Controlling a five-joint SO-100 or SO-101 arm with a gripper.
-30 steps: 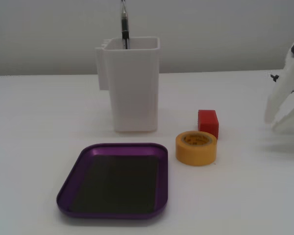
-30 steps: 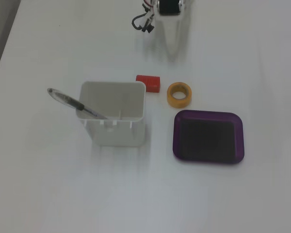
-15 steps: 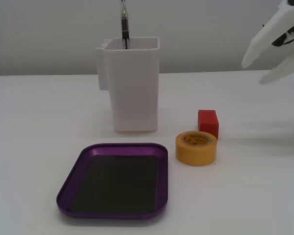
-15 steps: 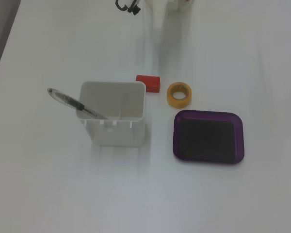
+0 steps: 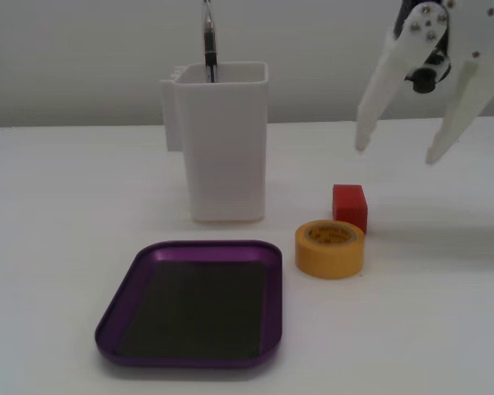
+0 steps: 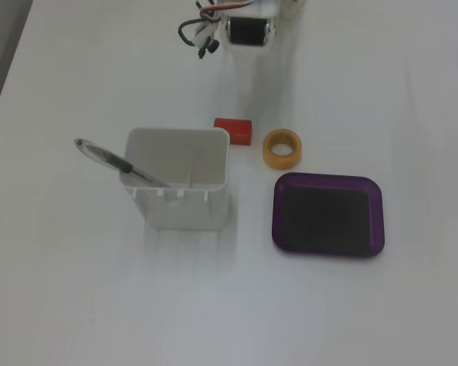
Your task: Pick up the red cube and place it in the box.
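Note:
The red cube (image 5: pixel 349 206) sits on the white table, just behind the yellow tape roll (image 5: pixel 330 248). In the top-down fixed view the red cube (image 6: pixel 233 130) lies between the white container and the tape roll (image 6: pixel 282 148). The purple box (image 5: pixel 272 304) lies empty at the front; it also shows in the top-down view (image 6: pixel 277 213). My white gripper (image 5: pixel 397 154) hangs open and empty in the air, above and to the right of the cube. In the top-down view only the arm's motor and wires (image 6: pixel 246 29) show clearly; the white fingers blend into the table.
A tall white plastic container (image 5: pixel 222 156) with a pen (image 5: pixel 209 41) in it stands left of the cube and behind the box. It also shows in the top-down view (image 6: pixel 179 202), with the pen (image 6: pixel 114 160) leaning left.

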